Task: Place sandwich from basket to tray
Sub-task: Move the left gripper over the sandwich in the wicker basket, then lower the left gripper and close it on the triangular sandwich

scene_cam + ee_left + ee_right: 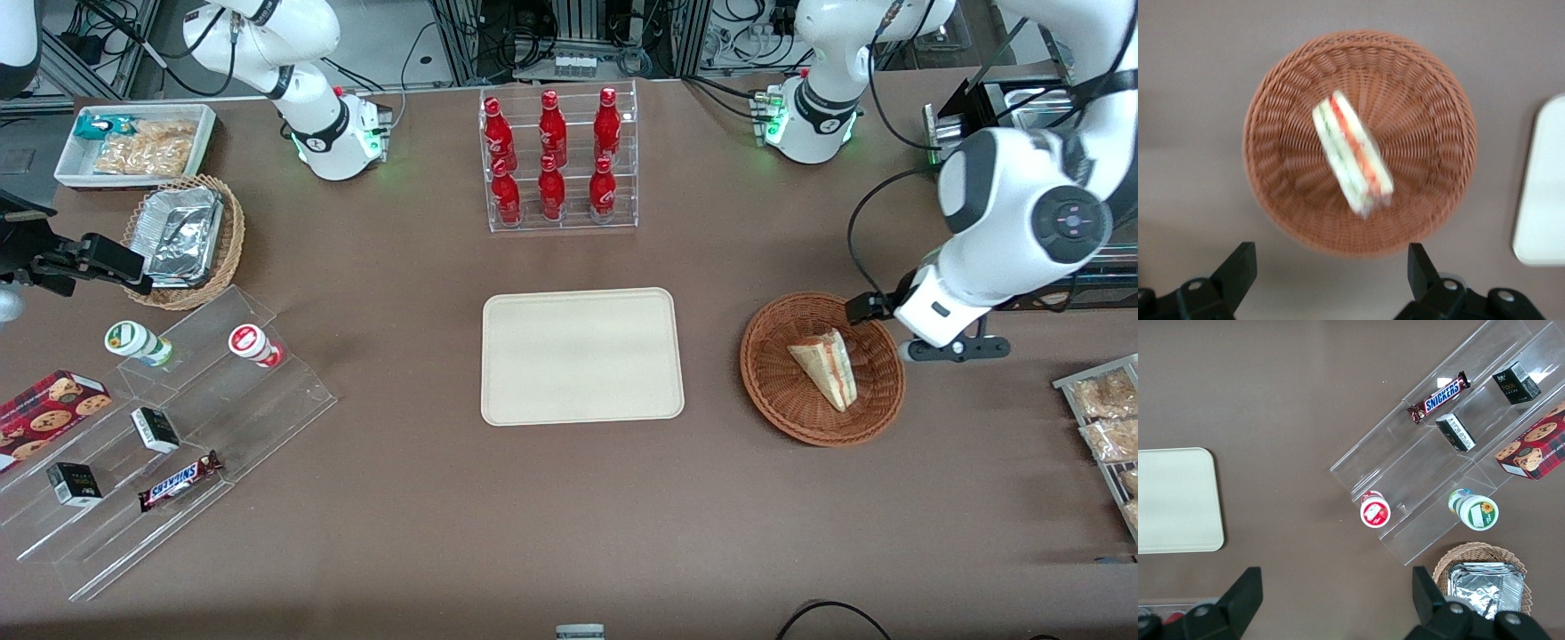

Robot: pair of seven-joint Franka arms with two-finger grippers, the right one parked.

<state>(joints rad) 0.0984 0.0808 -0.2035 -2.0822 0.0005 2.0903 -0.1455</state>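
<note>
Cream tray [582,356] lies bare mid-table, well apart from the woven basket [822,369] holding the sandwich [825,367], the gripper [1331,270] hovering above it with jaws spread, a Snickers bar [180,480] readable on the clear stand.

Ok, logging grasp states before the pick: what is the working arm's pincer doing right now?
Pincer: open, holding nothing, hovering above the basket with the sandwich lying in it.

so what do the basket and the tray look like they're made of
The basket looks like woven wicker, reddish-brown, with ribbed strands circling the rim. The tray seems to be smooth matte plastic, cream, though the material is uncertain. The open claw hovers above the basket.
</note>
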